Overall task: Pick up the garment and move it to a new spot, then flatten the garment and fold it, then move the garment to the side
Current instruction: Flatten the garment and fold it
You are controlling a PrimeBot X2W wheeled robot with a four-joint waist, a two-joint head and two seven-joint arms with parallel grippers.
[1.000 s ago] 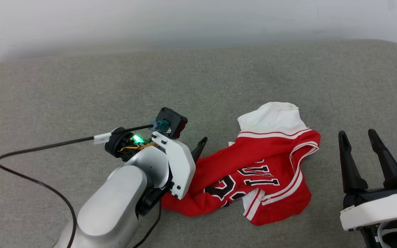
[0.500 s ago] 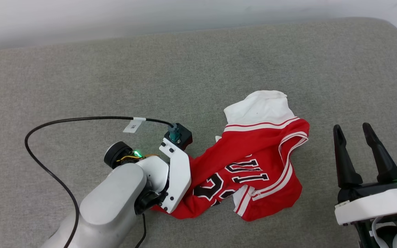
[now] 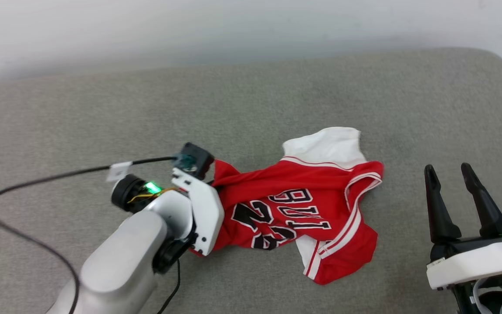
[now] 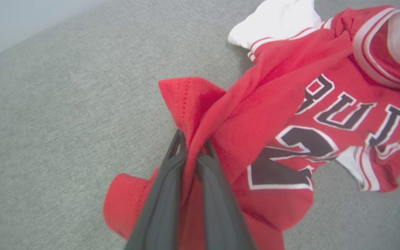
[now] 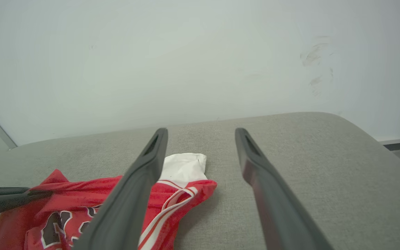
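The left gripper point(image 4: 191, 140) pinches a bunched red fold at the 9 o'clock edge of the garment point(image 3: 303, 205), its fingers point(image 4: 163, 201) clenched on the cloth. The rest of the crumpled shirt lies mid-way across the grey cushion point(image 3: 277, 100), with a white sleeve point(image 3: 325, 146) at its 12 o'clock. At its 3 o'clock, apart from the cloth, the right gripper point(image 3: 447, 168) hovers, fingers point(image 5: 141, 180) spread and empty. A black cable point(image 3: 24, 185) trails toward 9 o'clock from the left wrist.

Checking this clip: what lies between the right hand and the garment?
In the head view, a bare stretch of grey cushion separates the right hand from the garment; nothing rests on it.
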